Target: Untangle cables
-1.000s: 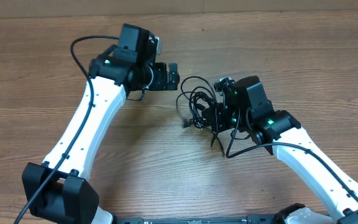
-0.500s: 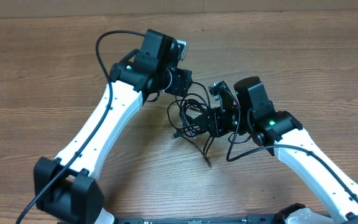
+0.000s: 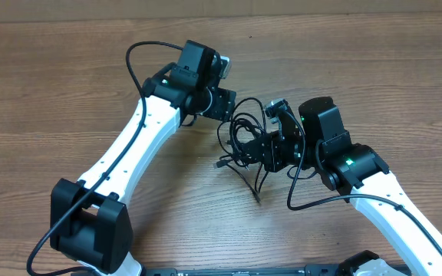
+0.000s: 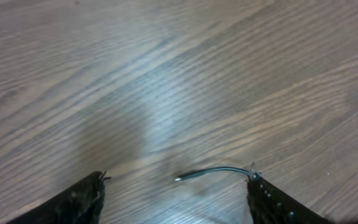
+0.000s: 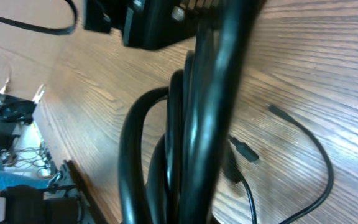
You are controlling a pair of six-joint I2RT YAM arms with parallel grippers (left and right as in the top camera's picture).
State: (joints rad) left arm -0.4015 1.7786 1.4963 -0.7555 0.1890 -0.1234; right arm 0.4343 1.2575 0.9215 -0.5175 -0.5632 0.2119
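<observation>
Overhead: two white arms meet over one tangled bundle of thin black cables mid-table, on brown wood. The right gripper clasps the bundle. The left gripper sits just beyond it.

Left wrist: the left gripper gapes wide, empty, with one cable end between its fingers.

Right wrist: glossy loops of cables hang close, above the wood.

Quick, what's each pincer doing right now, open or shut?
Left pincer: open, holding nothing.
Right pincer: closed on the cables.
</observation>
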